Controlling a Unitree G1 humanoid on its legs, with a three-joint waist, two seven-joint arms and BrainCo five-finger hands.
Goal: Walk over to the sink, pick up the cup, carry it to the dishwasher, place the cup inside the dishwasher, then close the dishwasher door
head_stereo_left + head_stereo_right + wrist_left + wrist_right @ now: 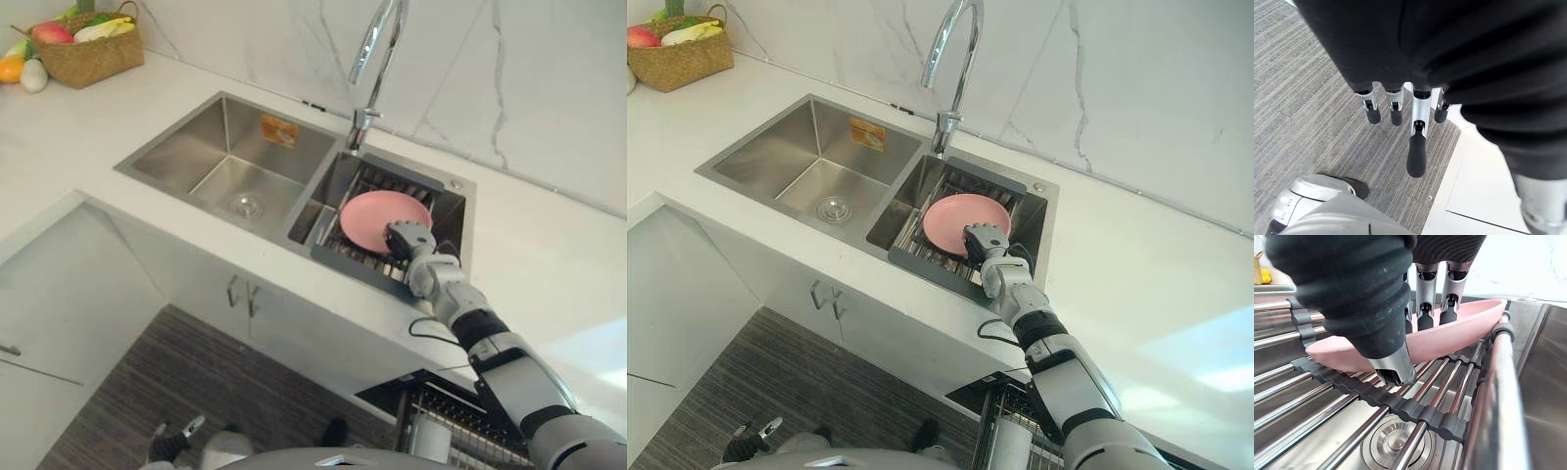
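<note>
**One hand on a pink plate at the sink**

Two basins make up the steel sink [223, 162] set in the white countertop [549, 264]. The basin on the robot's left is bare steel with a round drain. A roll-up rack [1400, 404] of steel bars with dark joints lies across the basin on its right.

On that rack lies a pink plate [377, 217], below the tall curved faucet [372, 49]. It is a plate rather than a cup. In the right wrist view the plate is tilted, with one side raised by the rack's end rail.

The right hand [409, 238] reaches in from the counter's front edge and takes the plate by its near rim. Its fingers [1425, 289] pass over the rim into the plate's hollow, where their dark tips show. The thumb [1393, 367] lies against the outer underside, so the rim is pinched between them. The plate's low side touches the rack bars.

The left hand [1415, 147] hangs low over the grey striped floor [1312, 98]. Its fingers are loose and hold nothing.

A wicker basket [88, 54] of fruit stands at the far corner of the counter, well apart from the sink. Below the counter edge on the robot's right, the dishwasher [431, 401] stands open and its wire rack shows.
</note>
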